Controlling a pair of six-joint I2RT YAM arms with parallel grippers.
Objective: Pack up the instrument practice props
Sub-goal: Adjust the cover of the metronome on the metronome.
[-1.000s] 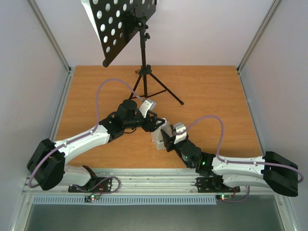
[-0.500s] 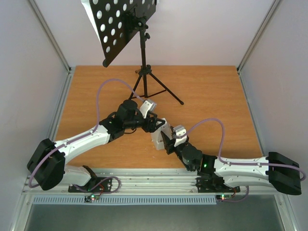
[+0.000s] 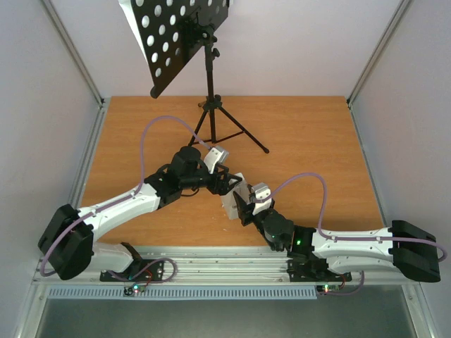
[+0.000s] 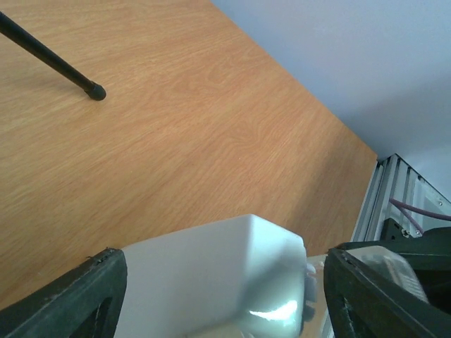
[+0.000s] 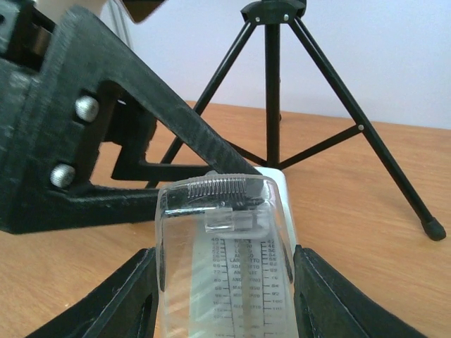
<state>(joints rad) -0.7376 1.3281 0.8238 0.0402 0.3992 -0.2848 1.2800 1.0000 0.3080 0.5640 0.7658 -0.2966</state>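
Observation:
The small white metronome (image 3: pixel 231 201) lies between both grippers at the table's middle front. My right gripper (image 3: pixel 243 206) is shut on it: in the right wrist view its clear scale cover (image 5: pixel 225 260) is pressed between both black fingers (image 5: pixel 123 303). My left gripper (image 3: pixel 227 184) stands open around the white body (image 4: pixel 211 274), and a gap shows beside the right finger (image 4: pixel 384 296). The tall black music stand (image 3: pixel 208 77) stands at the back. A white sheet edge (image 3: pixel 129 20) shows behind its holed desk (image 3: pixel 180 35).
The stand's tripod legs (image 3: pixel 239 134) spread over the back middle of the wooden table (image 3: pixel 317 141); one leg's foot (image 4: pixel 95 90) shows in the left wrist view. Grey walls and metal rails (image 3: pixel 88 162) close in the table. A purple cable (image 3: pixel 158 123) arcs over the left arm.
The left gripper's jaws have widened around the metronome. The right arm has shifted slightly left along the front, still holding it.

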